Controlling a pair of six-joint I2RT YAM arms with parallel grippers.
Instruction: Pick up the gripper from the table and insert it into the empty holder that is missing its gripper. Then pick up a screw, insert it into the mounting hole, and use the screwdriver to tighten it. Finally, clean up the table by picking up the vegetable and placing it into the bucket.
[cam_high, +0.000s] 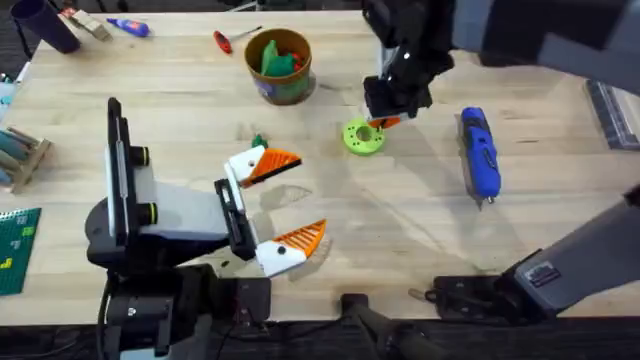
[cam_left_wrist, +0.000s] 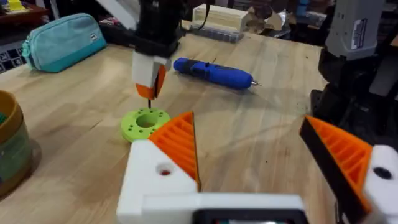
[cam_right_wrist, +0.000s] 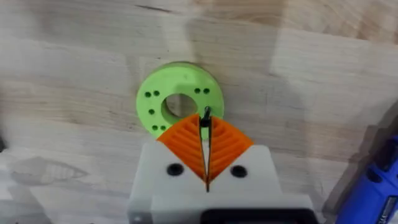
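Pinching a thin screw (cam_right_wrist: 207, 116) over the green ring (cam_right_wrist: 155, 102), our right gripper (cam_right_wrist: 207, 146) is mid screw step; the gripper (cam_high: 270, 165) sits on the holder (cam_high: 232, 205), our left gripper (cam_left_wrist: 249, 124) is spread, and tightening with the screwdriver (cam_high: 480, 155) remains.

Pale wood-grain table (cam_high: 400, 220); matt lime plastic ring (cam_right_wrist: 177, 102); glossy blue plastic screwdriver (cam_high: 479, 152)

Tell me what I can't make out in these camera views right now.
- The thin dark screw pinched in the right gripper: its upper part is hidden behind the orange pads in the right wrist view.
- The bucket: what lies under the green vegetable is hidden by its wall, overhead.
- The electric screwdriver: cut off by the edge of the right wrist view.
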